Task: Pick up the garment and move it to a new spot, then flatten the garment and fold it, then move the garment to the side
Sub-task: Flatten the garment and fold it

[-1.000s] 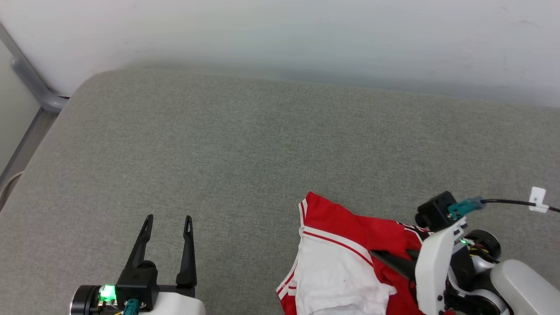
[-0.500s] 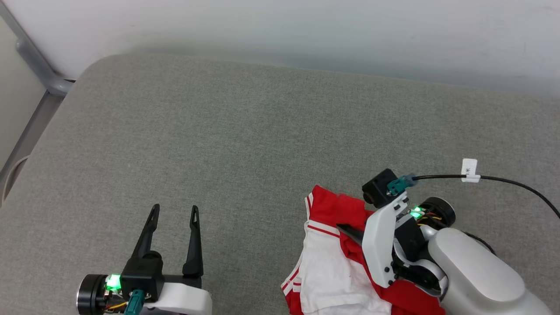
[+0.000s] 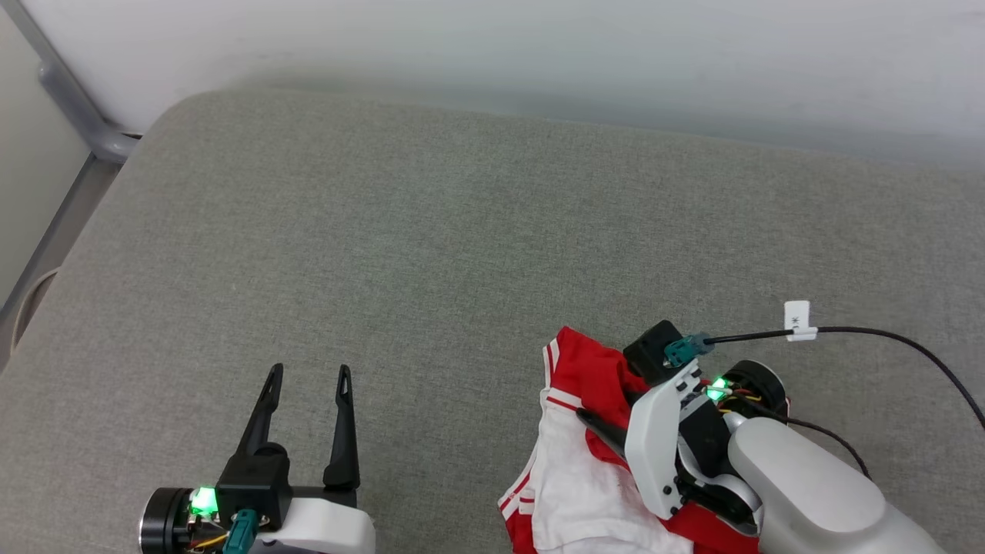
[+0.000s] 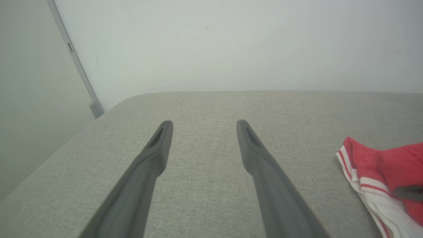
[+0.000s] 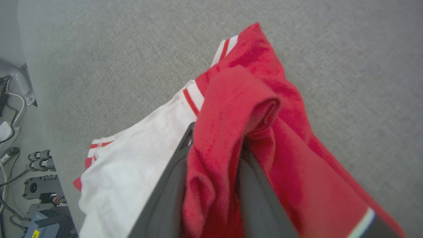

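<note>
Looking down on a grey woven cushion (image 3: 431,231), broad and flat, rounded at its far left corner. Backs onto a plain pale wall (image 3: 539,46) along the far side. Falls away at the left toward a grey metal pipe (image 3: 77,115) set at a slant. Past the cushion's edge in the right wrist view, takes in grey gear and loose cables (image 5: 36,188) on the floor.

Holds the left gripper (image 3: 309,371) well above the cushion at the near left, fingers spread wide with nothing between them and bare cushion beneath. Keeps well apart from the cloth.

Has the right gripper (image 5: 216,138) in from the near right, fingers pointing leftward in the head view and sunk into the garment (image 3: 589,369). Shows those fingers parted a little, a thick fold of red cloth bunched between them and draped over one. Cannot tell whether pinched tight or lying loose. Carries a black cable (image 3: 885,338) with a white tag (image 3: 796,319) from the wrist camera.

Finds the garment partly folded and mostly flat at the near right of the cushion, running off the bottom of the head view. Rises in a red ridge over the fingers. Spreads a white panel (image 3: 573,477) flat just left of them, touching the cushion. Bears red-and-white striped trim at the panel's hem and along the far red edge.
</note>
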Controlling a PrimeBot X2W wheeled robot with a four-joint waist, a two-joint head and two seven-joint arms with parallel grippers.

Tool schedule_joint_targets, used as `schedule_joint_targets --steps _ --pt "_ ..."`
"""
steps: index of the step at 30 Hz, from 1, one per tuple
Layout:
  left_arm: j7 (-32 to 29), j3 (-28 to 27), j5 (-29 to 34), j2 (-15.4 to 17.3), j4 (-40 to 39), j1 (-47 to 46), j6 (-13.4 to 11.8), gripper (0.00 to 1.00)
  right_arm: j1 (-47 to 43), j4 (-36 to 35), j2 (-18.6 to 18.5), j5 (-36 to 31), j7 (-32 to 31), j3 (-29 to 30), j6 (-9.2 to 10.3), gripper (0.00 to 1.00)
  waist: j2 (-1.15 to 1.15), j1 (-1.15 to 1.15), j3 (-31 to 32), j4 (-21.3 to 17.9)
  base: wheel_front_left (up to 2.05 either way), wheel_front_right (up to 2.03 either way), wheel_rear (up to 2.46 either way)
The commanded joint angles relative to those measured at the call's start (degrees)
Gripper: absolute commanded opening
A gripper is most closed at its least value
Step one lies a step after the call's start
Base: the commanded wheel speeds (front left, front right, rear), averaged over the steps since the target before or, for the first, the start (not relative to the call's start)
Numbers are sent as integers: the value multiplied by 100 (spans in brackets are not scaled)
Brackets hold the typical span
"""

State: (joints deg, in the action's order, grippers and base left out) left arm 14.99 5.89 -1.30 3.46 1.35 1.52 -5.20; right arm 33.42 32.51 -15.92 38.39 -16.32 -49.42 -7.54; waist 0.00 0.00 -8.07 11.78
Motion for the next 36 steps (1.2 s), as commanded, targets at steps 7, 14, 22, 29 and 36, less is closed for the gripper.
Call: schedule_joint_targets --steps 7,14,22,29,36 --pt "26 -145 50 86 21 157 -18 100 -302 -732 -527 -90 1006 305 9 100 0 0 226 -250 0 0 0" --pt "26 -145 111 155 -30 270 10 100 -899 -1501 -853 -737 2006 1499 10 100 0 0 417 -487 0 0 0" --pt "26 -95 138 206 -62 337 5 100 -1957 -2265 -496 -2043 2825 3425 9 100 0 0 574 -672 0 0 0" --pt "26 -43 118 209 10 350 -12 100 -2823 -2877 182 -2870 3094 4528 9 100 0 0 667 -750 0 0 0" --pt "26 -49 88 250 -9 415 -23 100 -3529 -3462 746 -3095 3147 4994 10 100 0 0 802 -812 0 0 0"
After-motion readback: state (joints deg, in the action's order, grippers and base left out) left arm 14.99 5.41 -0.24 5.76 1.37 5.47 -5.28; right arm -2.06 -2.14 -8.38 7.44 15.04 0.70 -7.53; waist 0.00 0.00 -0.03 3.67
